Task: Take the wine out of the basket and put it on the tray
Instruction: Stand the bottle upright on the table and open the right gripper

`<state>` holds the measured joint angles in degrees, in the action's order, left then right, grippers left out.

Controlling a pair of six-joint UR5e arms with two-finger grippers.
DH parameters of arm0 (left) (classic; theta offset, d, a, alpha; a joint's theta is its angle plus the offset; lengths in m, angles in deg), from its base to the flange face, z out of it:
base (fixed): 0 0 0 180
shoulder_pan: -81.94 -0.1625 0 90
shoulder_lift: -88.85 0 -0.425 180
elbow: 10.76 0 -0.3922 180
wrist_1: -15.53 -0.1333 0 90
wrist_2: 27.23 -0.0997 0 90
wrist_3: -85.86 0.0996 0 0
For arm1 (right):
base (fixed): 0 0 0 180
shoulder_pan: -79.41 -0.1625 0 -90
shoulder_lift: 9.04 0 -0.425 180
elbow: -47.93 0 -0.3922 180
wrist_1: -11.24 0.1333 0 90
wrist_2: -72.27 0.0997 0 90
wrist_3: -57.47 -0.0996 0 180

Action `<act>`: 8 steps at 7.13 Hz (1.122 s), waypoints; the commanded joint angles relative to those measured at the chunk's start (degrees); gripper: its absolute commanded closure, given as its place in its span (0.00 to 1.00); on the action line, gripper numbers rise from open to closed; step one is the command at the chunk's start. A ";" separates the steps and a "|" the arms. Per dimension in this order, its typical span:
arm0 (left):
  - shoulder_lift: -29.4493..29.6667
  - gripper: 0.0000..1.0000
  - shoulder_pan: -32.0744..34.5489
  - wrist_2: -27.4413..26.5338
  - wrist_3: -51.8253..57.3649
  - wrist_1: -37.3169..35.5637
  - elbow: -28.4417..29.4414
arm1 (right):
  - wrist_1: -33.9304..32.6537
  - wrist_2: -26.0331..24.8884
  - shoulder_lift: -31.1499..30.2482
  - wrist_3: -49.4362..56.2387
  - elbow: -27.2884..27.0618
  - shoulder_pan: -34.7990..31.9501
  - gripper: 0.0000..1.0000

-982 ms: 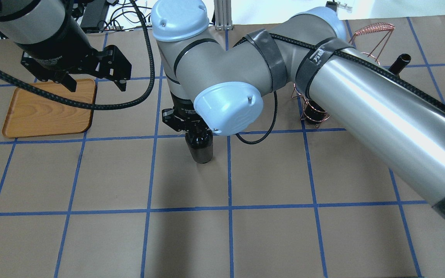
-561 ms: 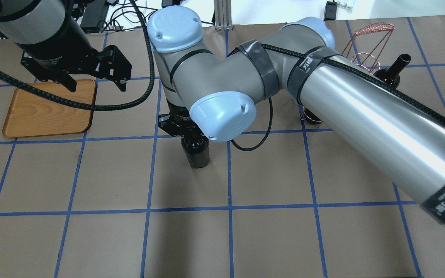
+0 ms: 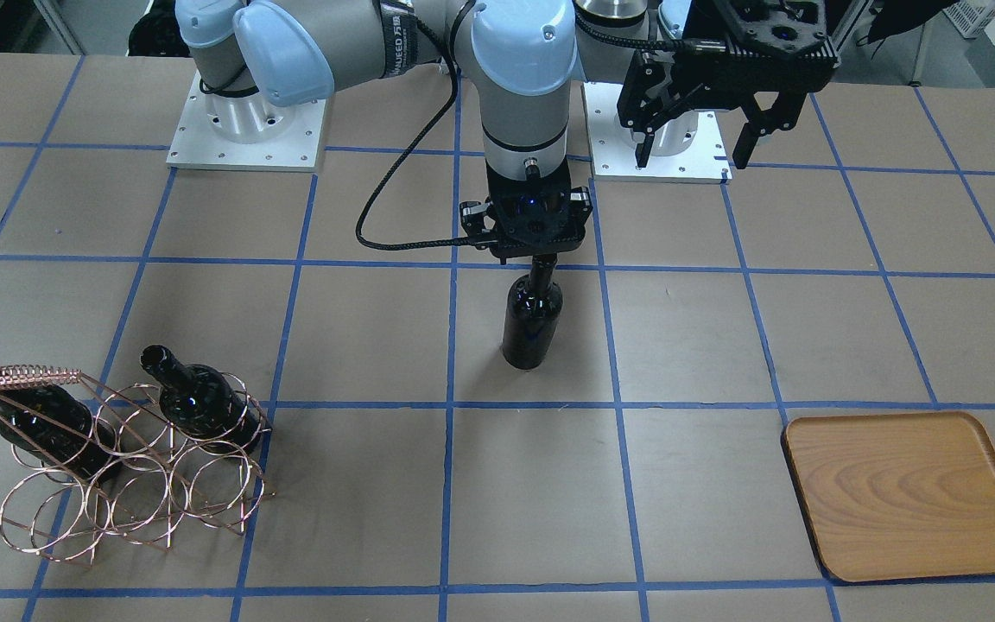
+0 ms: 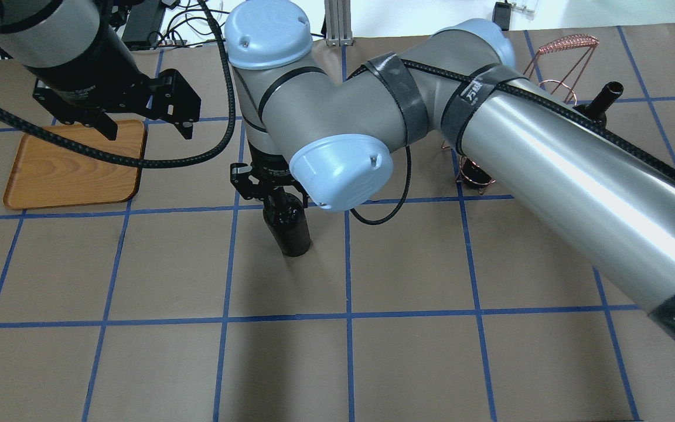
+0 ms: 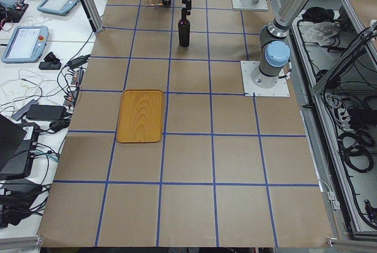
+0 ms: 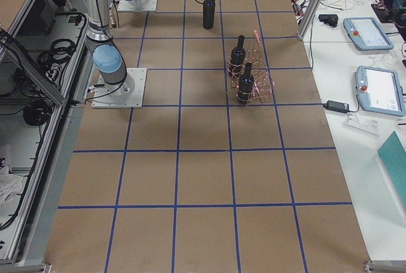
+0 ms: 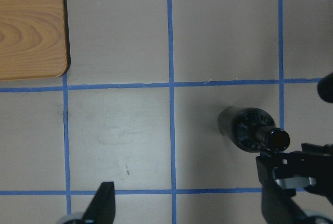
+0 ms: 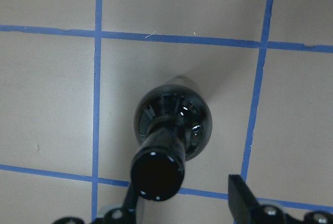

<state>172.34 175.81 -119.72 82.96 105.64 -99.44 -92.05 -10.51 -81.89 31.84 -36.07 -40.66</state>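
White lettering ending in "EED", followed by Chinese characters too small to read, runs along a black strap point(image 3: 396, 36) on the right arm, upper left of the front-facing view.

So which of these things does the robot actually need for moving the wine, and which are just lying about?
Part of the job: the wine bottle, with the right gripper at its neck; the copper basket and its two other bottles; the wooden tray; the open left gripper.
Just lying about: the tablets and cables beside the table.
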 commanded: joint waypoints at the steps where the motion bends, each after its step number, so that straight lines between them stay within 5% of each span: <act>1: 0.00 0.00 -0.09 0.12 0.00 0.07 0.00 | 0.02 -0.89 -2.36 0.66 0.58 3.32 0.14; 3: 0.87 0.00 0.44 0.73 -2.53 0.33 -0.52 | 0.72 -0.89 -7.10 8.79 0.85 10.78 0.00; 6: 4.46 0.00 8.58 0.64 -16.47 -0.02 -0.70 | 4.58 -3.59 -9.15 22.95 0.76 23.62 0.00; 7: 6.22 0.00 11.31 0.47 -20.09 -0.28 -1.22 | 4.68 -8.40 -9.23 23.08 0.76 25.04 0.00; 8: 7.02 0.00 12.21 0.73 -19.17 -0.02 -1.93 | 4.07 -19.94 -9.67 23.08 0.41 26.19 0.00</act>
<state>178.00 186.02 -119.12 64.98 105.52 -100.67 -87.81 -19.85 -91.15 54.20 -35.38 -16.36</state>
